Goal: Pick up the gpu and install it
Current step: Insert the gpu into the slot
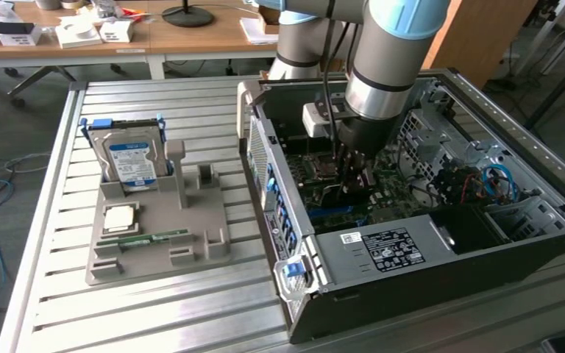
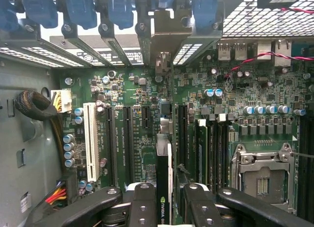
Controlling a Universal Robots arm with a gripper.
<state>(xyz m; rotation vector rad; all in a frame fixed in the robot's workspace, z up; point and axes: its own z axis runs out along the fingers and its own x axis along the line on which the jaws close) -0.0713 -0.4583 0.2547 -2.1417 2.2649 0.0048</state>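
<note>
On the desk [image 1: 165, 95], around the claw [image 2: 166, 208]: open case [image 1: 391, 254], lying on its side, with the board [image 2: 122, 89] beneath the claw. Well apart from the claw, outside the case on the exterior view's left: tray [image 1: 199, 254] with drive [image 1: 130, 162] standing, chip [image 1: 121, 218] lying flat and memory stick [image 1: 145, 237] standing on its long edge. In the claw: gpu [image 2: 164, 173], pinched edge-on between the fingers [image 2: 142, 205], long axis running away from the claw along the slots [image 2: 126, 138] toward the case's rear wall [image 2: 255, 16]. Appears lined up over a long slot, between neighbouring slots; whether seated, cannot tell.
</note>
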